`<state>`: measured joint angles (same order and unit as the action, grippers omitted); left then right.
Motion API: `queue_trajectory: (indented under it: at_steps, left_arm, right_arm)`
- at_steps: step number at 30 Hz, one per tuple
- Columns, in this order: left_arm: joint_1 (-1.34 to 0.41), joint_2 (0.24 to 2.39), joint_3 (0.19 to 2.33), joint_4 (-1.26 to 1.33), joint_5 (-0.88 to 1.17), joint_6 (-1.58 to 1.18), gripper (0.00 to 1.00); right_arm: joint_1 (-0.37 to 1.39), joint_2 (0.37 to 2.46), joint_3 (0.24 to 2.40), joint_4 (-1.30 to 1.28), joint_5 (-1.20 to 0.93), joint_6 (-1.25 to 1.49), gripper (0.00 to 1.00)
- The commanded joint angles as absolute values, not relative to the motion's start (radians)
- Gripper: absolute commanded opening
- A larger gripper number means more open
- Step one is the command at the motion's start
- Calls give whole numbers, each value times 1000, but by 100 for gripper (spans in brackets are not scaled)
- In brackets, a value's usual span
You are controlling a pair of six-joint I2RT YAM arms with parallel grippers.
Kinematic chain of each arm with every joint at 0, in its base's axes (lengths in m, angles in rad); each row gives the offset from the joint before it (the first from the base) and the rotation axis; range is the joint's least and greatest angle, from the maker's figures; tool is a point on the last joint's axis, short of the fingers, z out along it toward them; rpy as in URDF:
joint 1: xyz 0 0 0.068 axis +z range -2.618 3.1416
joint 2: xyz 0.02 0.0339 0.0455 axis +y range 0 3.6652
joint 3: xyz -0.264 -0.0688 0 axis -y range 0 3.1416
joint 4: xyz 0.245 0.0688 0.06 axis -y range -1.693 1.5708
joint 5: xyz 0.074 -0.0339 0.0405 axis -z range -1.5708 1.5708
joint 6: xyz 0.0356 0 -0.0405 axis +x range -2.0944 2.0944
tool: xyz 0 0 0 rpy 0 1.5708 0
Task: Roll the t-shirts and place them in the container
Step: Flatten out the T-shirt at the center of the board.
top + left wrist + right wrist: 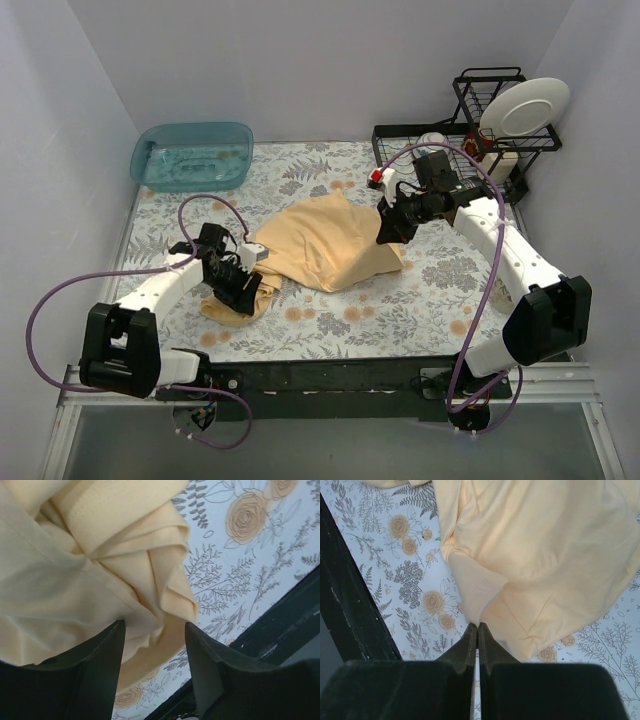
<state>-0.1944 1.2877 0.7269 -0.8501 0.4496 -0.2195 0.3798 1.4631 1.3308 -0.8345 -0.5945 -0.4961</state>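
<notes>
A pale yellow-beige t-shirt (325,243) lies crumpled across the middle of the floral tabletop. Its left end is bunched into folds (125,555) near the front left. My left gripper (232,283) is open, its jaws spread over that bunched end (155,630), with cloth between them. My right gripper (388,236) is shut on a fold of the shirt's right part (478,625) and holds it lifted off the table. The rest of the shirt (545,555) hangs and spreads below it.
A teal plastic tub (192,154) stands at the back left. A black wire dish rack (470,130) with a white plate (524,106) stands at the back right. The table's dark front edge (330,375) runs close to the left gripper.
</notes>
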Motion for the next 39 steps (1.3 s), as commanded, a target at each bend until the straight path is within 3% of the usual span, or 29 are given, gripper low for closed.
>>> queue_trajectory:
  at_steps: [1,10,14,18,24,32,39]
  left_arm:
    - [-212,1305,715,-729,324,-328,46]
    - [-212,1354,729,-704,304,-341,26]
    - [-212,1359,752,-754,371,-328,26]
    - [-212,1365,784,-790,391,-302,0]
    - [-195,1286,1017,-896,393,-245,0]
    - [-166,1307,1501,-891,310,-198,0]
    - [-62,1336,1695,-848,316,-140,0]
  right_arm:
    - [376,1460,1376,-808,-611,-489,1]
    - [376,1433,1328,-790,-604,-479,1]
    - [377,1433,1327,-793,-603,-482,1]
    - [376,1439,1333,-792,-601,-485,1]
    - [336,1451,1417,-750,-572,-440,1]
    - [86,1565,1820,-663,-555,-223,1]
    - [-28,1586,2045,-649,-563,-164,1]
